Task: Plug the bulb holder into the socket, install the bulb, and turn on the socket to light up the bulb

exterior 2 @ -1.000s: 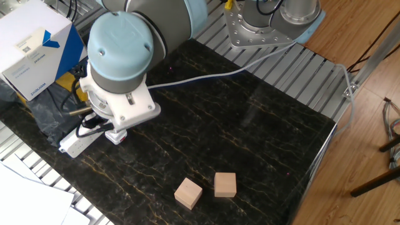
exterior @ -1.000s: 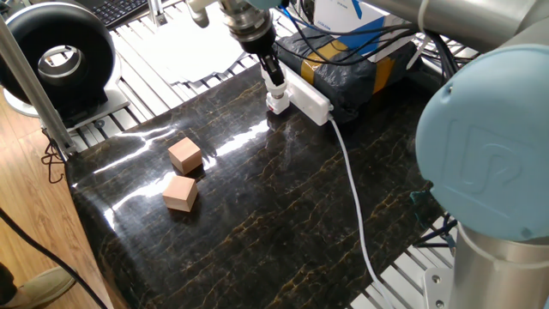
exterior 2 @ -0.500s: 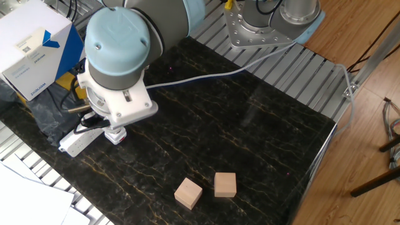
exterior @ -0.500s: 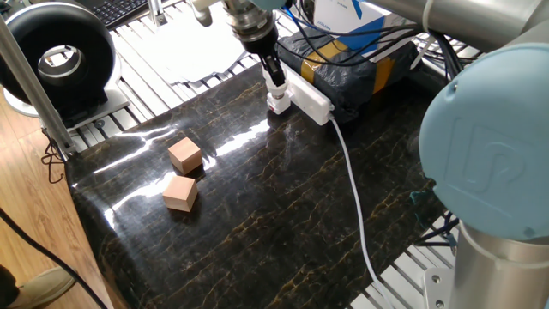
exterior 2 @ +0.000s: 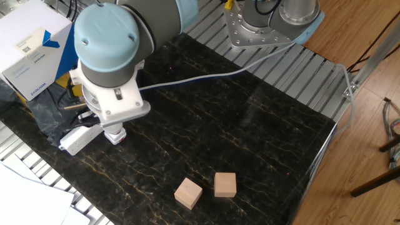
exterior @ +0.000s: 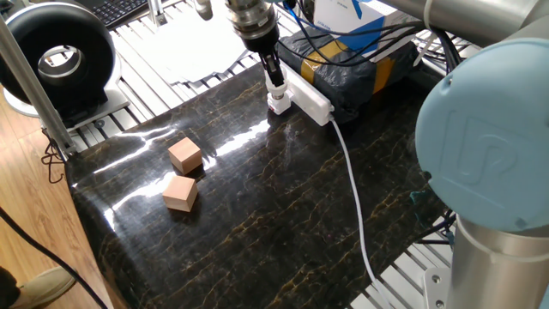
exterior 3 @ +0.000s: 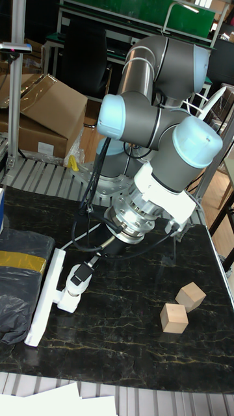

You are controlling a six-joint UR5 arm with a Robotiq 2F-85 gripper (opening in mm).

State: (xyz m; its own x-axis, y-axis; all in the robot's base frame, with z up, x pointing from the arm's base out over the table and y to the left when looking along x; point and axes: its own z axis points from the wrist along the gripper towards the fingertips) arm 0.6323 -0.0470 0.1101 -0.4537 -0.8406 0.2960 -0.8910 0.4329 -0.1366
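The gripper (exterior: pixel 276 88) is seen lowered beside the middle of the socket (exterior: pixel 307 96), a long white power strip laid along the far edge of the dark marbled table (exterior: pixel 283 206), its white cable (exterior: pixel 353 189) trailing across the surface toward the arm's base. In the tall fixed view the gripper (exterior 3: pixel 77 281) is angled down onto a small white piece (exterior 3: pixel 69 298) sitting just beside the socket (exterior 3: pixel 45 296), touching its side near the middle; this piece is taken to be the bulb holder, though its orange opening is hidden and its shape is hard to make out. Whether a bulb is held between the fingers cannot be told: something white is glimpsed at the tips, and the fingers are closed, but what is between them is not shown clearly in any view. In the other fixed view the gripper (exterior 2: pixel 115 134) is largely covered by the arm's wrist, and only part of the socket (exterior 2: pixel 78 140) is shown. A dark wrapped box (exterior: pixel 360 64) with yellow tape is seen behind the socket, partly cut off. Two wooden blocks (exterior: pixel 183 174) are left near each other, well apart from the socket.
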